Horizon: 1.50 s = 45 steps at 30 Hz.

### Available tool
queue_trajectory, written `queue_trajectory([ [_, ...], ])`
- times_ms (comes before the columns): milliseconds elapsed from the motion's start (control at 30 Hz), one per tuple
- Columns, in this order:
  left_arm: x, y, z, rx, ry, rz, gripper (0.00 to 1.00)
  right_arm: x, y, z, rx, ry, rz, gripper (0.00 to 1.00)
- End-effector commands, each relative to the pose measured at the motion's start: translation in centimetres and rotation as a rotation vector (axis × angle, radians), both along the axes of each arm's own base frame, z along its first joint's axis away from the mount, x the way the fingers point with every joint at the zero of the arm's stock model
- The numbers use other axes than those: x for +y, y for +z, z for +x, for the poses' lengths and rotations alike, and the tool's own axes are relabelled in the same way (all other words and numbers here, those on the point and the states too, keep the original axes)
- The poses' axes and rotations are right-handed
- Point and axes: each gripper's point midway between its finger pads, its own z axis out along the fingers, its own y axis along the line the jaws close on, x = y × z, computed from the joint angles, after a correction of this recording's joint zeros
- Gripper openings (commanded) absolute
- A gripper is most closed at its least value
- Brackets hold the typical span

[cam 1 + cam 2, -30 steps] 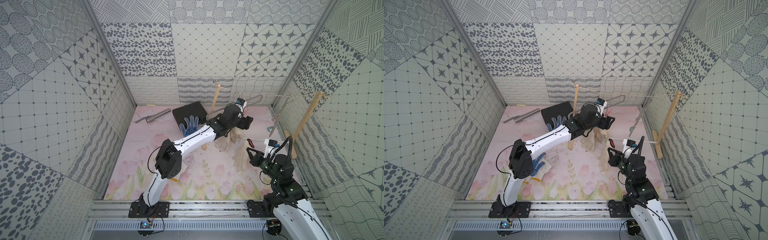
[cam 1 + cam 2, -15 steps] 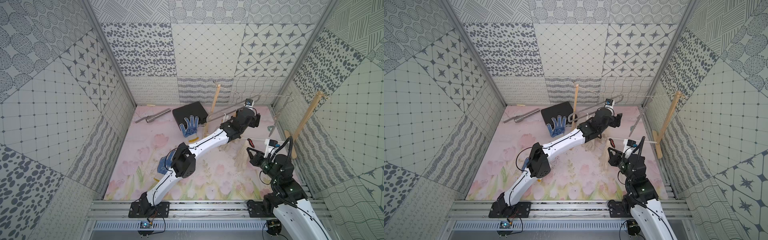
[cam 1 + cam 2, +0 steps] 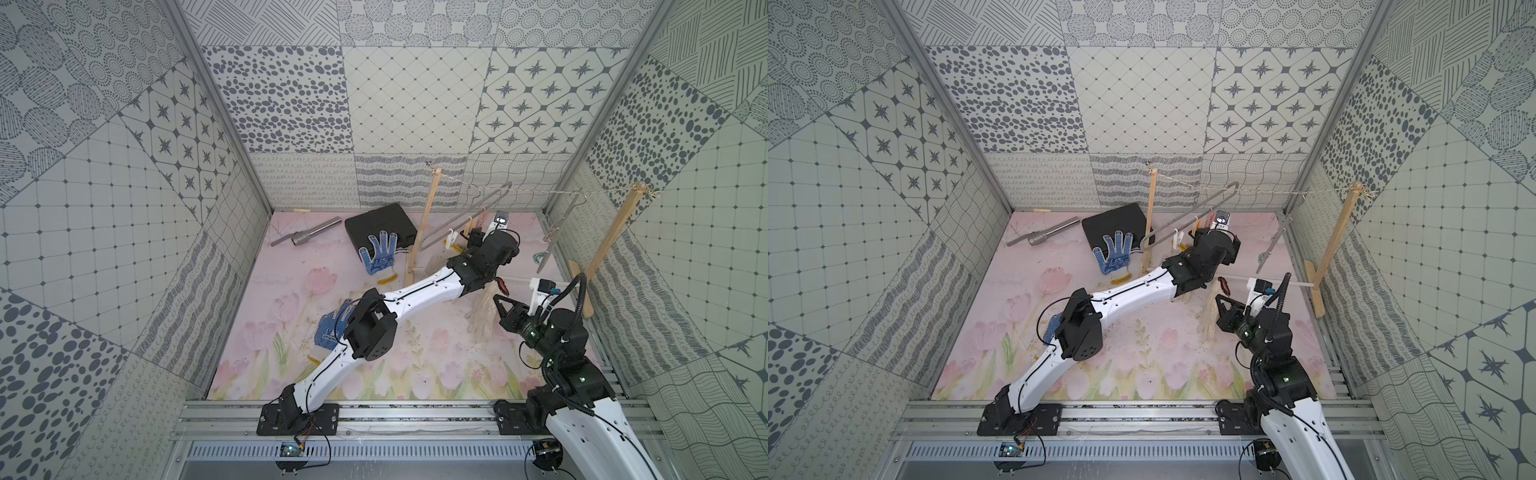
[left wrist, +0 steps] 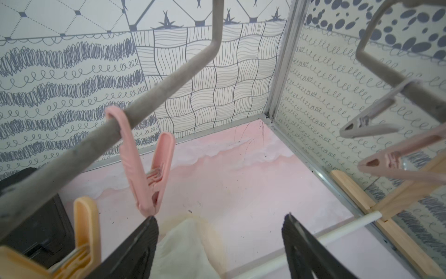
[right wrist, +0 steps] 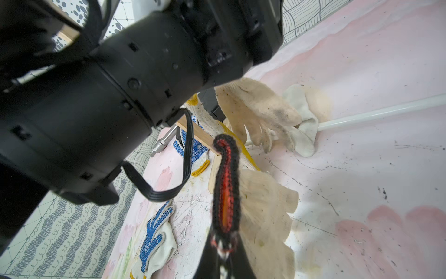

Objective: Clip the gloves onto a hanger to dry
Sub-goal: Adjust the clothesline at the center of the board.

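Partway: a glove already clipped, as far as seen. Table (image 3: pixel 436 357) w/ loose gloves (image 5: pixel 260 108), e.g. blue-dot glove (image 3: pixel 380 251) on black box (image 3: pixel 374 224). Grey hanger (image 4: pixel 154 96) hung on string (image 3: pixel 540 192). L claw (image 4: pixel 218 217) wide open, empty, right by hanger. R claw (image 3: pixel 500 300) shut tight on small red-and-black item. Pink peg (image 4: pixel 144 169) bare, beside yellow peg (image 4: pixel 84 232). No writing to read.

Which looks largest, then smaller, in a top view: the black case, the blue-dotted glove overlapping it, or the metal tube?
1. black case
2. blue-dotted glove
3. metal tube, longer than the glove but much thinner, so those two are close.
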Motion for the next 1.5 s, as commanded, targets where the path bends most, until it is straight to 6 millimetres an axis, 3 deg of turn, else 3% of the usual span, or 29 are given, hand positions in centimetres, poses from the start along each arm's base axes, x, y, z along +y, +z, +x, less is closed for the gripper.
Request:
queue_trajectory([
  [0,1.8,3.1,-0.3,-0.068,0.05,-0.038,0.82,-0.1,0.8,0.3,-0.043,-0.005,0.008,0.0],
  [167,2.2,3.0,-2.3,-0.02,-0.051,-0.066,0.76,-0.2,0.6,0.4,-0.037,-0.011,-0.001,0.0],
  [367,4.6,3.3,-7.0,0.038,-0.209,-0.082,0.72,-0.4,0.4,0.3,-0.031,-0.014,-0.022,0.0],
  [533,9.6,3.7,-9.0,0.073,-0.168,-0.071,0.7,-0.6,0.5,0.1,-0.028,-0.015,-0.043,0.0],
  [800,17.5,3.9,-10.8,0.068,-0.03,-0.027,0.66,-0.6,0.6,0.0,-0.022,-0.012,-0.042,0.0],
  [1000,22.9,5.2,-12.5,0.071,0.007,-0.038,0.83,-0.6,0.4,-0.1,-0.01,-0.011,-0.047,0.0],
  [1133,26.6,5.6,-12.2,0.098,0.046,-0.033,0.86,-0.5,0.3,0.0,-0.006,-0.01,-0.041,0.0],
  [1267,29.7,3.7,-10.9,0.143,0.078,-0.027,0.84,-0.5,0.4,0.0,-0.008,-0.01,-0.031,0.0],
  [1467,31.7,-2.3,-9.7,0.232,0.024,-0.082,0.84,-0.4,0.3,0.0,-0.003,-0.007,-0.03,0.0],
])
